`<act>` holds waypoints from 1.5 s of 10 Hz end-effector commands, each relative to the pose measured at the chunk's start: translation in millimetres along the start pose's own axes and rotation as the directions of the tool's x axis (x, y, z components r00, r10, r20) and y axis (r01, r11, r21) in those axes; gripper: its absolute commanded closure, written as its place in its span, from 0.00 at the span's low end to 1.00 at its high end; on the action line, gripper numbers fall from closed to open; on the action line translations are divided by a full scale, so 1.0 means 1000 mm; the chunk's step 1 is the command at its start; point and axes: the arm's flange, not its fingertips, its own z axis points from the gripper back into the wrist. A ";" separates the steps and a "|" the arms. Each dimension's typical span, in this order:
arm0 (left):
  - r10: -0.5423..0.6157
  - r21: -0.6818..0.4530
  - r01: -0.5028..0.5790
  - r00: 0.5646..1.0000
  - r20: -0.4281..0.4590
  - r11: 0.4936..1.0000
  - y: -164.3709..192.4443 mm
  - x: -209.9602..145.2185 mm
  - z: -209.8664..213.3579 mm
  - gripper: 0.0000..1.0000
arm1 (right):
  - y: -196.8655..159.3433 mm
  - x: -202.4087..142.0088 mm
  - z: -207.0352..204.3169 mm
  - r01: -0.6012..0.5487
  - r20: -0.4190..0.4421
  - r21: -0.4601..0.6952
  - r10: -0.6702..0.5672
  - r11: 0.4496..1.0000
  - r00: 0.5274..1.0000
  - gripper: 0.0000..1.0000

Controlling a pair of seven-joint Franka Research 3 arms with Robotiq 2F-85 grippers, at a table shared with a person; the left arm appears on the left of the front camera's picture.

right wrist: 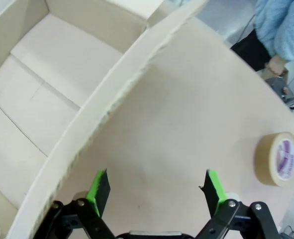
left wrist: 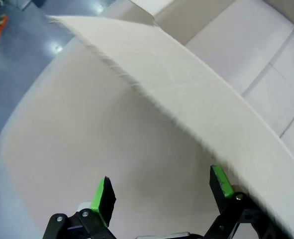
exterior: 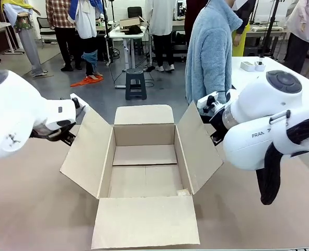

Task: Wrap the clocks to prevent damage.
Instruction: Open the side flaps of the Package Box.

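Open brown cardboard box (exterior: 144,134) mid-table; left gripper (left wrist: 161,191) and right gripper (right wrist: 156,185), jaws spread wide and empty, flank its side flaps

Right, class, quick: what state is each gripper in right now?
Left gripper: jaws open, holding nothing, by a box flap.
Right gripper: jaws open, holding nothing, by the opposite flap.
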 end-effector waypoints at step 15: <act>-0.070 0.010 0.075 0.964 -0.256 0.997 0.107 0.083 0.204 0.00 | 0.010 0.113 0.240 0.195 -0.160 -0.100 -0.210 0.976 0.965 0.00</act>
